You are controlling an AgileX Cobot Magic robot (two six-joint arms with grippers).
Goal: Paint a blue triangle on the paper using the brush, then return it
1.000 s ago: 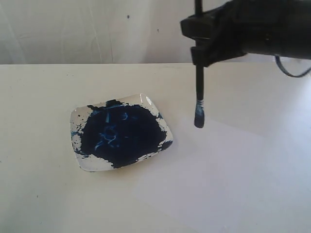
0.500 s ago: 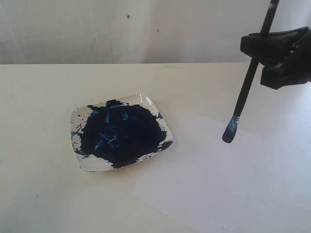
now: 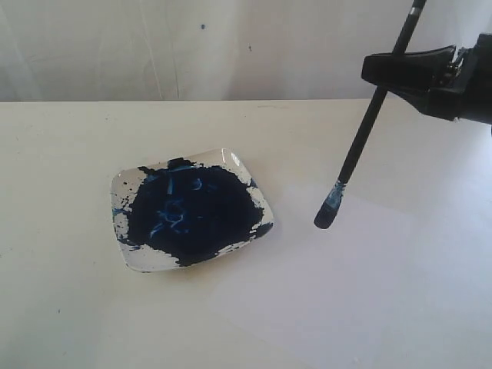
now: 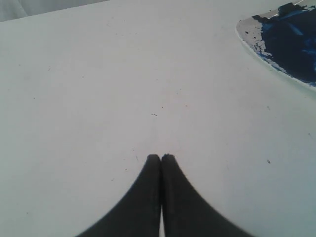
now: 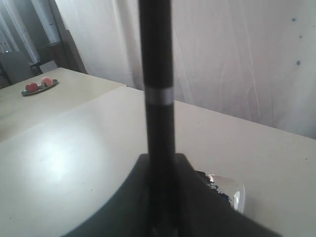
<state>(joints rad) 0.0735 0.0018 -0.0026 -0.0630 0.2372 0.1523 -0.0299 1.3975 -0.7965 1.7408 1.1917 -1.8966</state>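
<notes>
Right end effector clamped on brush; tilted, blue tip hangs below it over paper, no triangle yet. Left end effector pinched together. Risk: overloaded tip blots; hard press slips brush.

An off-white table fills the lower three quarters of the exterior view. Its surface is matt, with scattered small dark specks. The far edge runs level across the frame. Above it, along the top of the frame, hangs a white backdrop with faint vertical creases. Two small dark spots mark it at upper centre.

In the right wrist view, the backdrop shows soft folds, and a broad patch of light lies on the tabletop. Beyond a seam, a beige surface carries a small plate with two reddish round items. A dark brown panel and a pale pleated curtain stand behind it.
</notes>
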